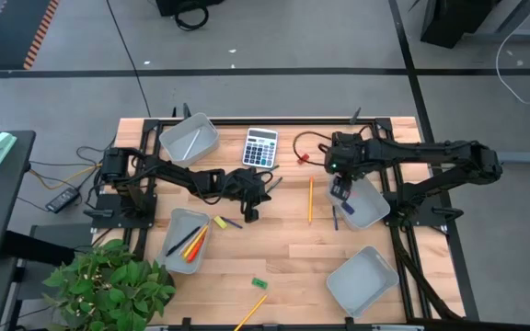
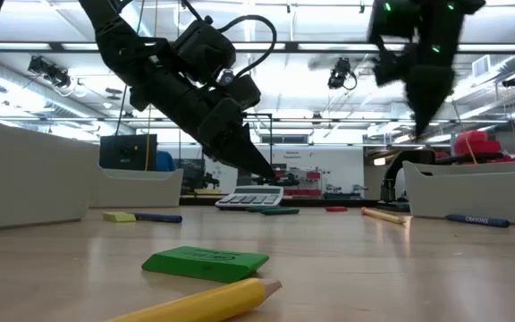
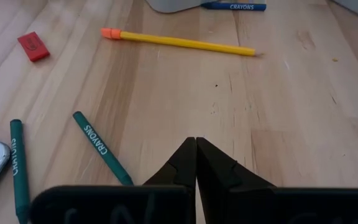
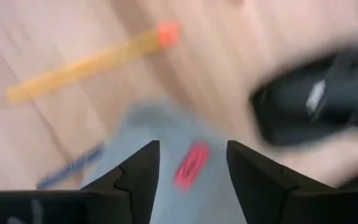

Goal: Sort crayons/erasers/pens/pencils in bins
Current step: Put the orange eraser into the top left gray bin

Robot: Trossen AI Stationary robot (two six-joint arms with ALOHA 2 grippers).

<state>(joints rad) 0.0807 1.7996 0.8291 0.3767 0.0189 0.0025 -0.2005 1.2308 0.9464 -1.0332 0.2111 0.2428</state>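
My left gripper [image 1: 267, 187] is shut and empty, low over the table just near of the calculator; it also shows in its wrist view [image 3: 196, 149] and the low view [image 2: 268, 172]. Two green crayons [image 3: 101, 146] [image 3: 18, 168] lie beside it, a yellow pencil [image 3: 179, 42] and a red eraser [image 3: 33, 46] beyond. My right gripper [image 1: 341, 190] is open over the right middle bin [image 1: 366, 207]. A red eraser [image 4: 191, 165] shows between its fingers over the bin's grey floor [image 4: 148, 127], blurred; whether it lies there or falls I cannot tell.
A calculator [image 1: 260, 147] lies at the far middle. One bin [image 1: 190, 138] stands far left, one [image 1: 184, 241] near left with crayons and pens, one [image 1: 362, 280] near right. A blue crayon [image 1: 335, 219], a green eraser [image 1: 259, 283] and a pencil [image 1: 251, 313] lie loose.
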